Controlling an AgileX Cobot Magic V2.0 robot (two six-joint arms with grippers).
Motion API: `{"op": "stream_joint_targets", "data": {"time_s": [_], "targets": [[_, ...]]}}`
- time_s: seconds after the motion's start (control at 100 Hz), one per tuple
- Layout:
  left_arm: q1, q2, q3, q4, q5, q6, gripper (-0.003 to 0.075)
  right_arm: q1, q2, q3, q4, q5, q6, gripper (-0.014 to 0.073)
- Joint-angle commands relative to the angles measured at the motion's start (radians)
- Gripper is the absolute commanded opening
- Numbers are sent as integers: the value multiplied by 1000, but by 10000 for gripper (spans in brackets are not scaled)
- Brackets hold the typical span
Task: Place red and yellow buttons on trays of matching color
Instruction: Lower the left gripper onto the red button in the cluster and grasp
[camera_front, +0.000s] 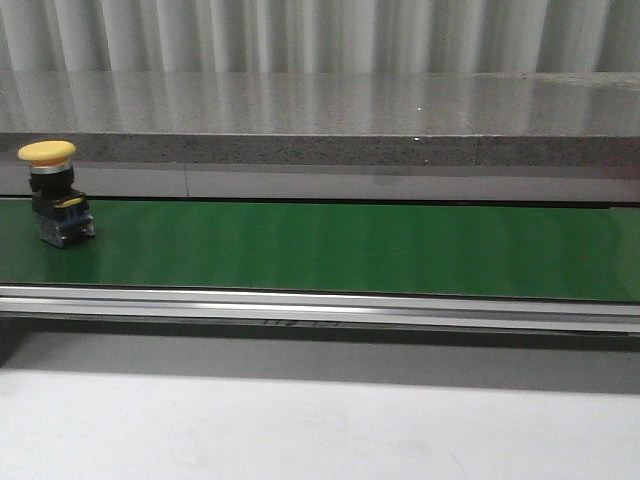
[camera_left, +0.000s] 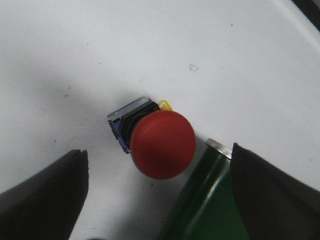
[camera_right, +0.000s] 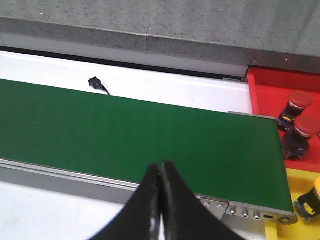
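A yellow button (camera_front: 55, 195) stands upright on the green belt (camera_front: 340, 247) at its far left. In the left wrist view a red button (camera_left: 162, 143) stands upright on the white table beside the belt's end (camera_left: 210, 200). My left gripper (camera_left: 157, 150) is open, its dark fingers (camera_left: 45, 195) on either side of the red button and apart from it. My right gripper (camera_right: 161, 167) is shut on nothing above the belt's near edge. The red tray (camera_right: 265, 80) holds two red buttons (camera_right: 300, 102). The yellow tray (camera_right: 300, 177) holds one yellow button (camera_right: 312, 197).
A grey stone ledge (camera_front: 320, 120) runs behind the belt. A metal rail (camera_front: 320, 305) borders the belt's near side. A small black part (camera_right: 97, 84) lies on the white strip behind the belt. Neither arm shows in the front view.
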Motion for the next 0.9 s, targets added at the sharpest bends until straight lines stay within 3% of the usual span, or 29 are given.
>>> {"op": "stream_joint_targets", "data": {"time_s": [0.0,0.31,0.63,0.73,0.89], "targets": [[3,-23,-41,-32,-8,-32,566,-1,7,-24,3,-70,-8,-65],[3,10,-41,-36,-77,-110,566,-1,7,-24,3,-69,-8,-65],[3,32,-41,-38,-63,-189,559,-1,7,-24,3,-69,-8,-65],[3,32,-41,-38,-63,-189,504,-1,7,-24,3,-69,-8,-65],[3,32,-41,-38,-63,-189,305,-1,7,-24,3,-69,-8,-65]]}}
